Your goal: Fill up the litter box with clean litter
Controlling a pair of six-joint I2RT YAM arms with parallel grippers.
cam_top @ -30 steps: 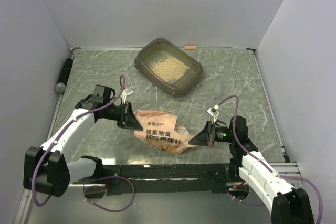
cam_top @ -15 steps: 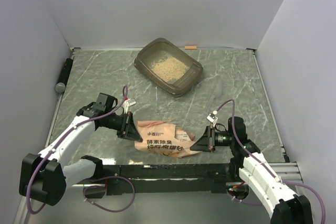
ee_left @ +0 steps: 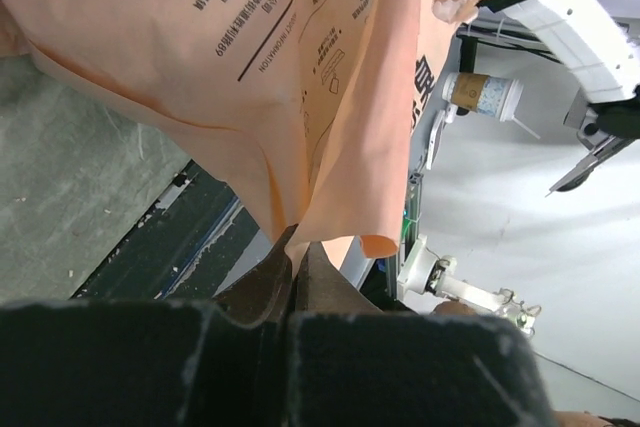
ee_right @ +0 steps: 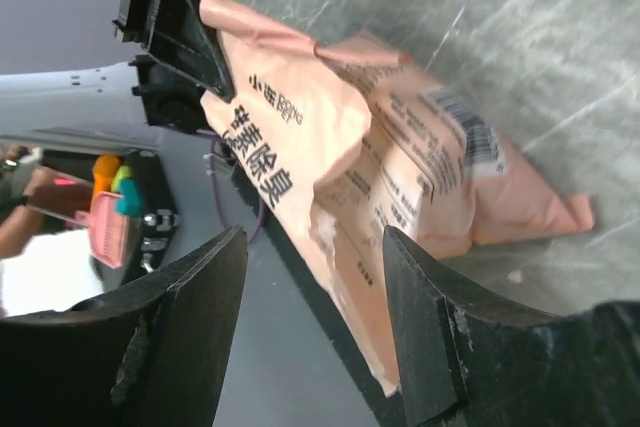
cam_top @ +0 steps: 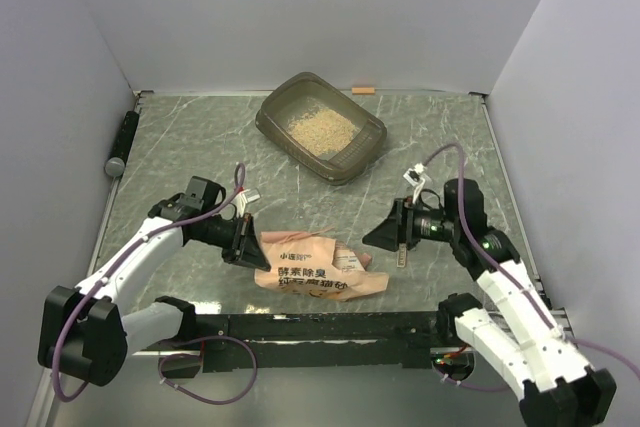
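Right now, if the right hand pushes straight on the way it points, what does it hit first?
Most likely the pink bag: the open right hand aims at it, and the bag fills its wrist view ahead. Height is hard to judge.

The clean litter lies in the litter box far back, its bag at the front.

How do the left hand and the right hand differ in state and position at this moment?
The left hand is shut, pinching a fold of the pink bag; the right hand is open and holds nothing. The left hand touches the bag at its left end, while the right hand is clear of it, near its right end. Both point inward toward the bag.
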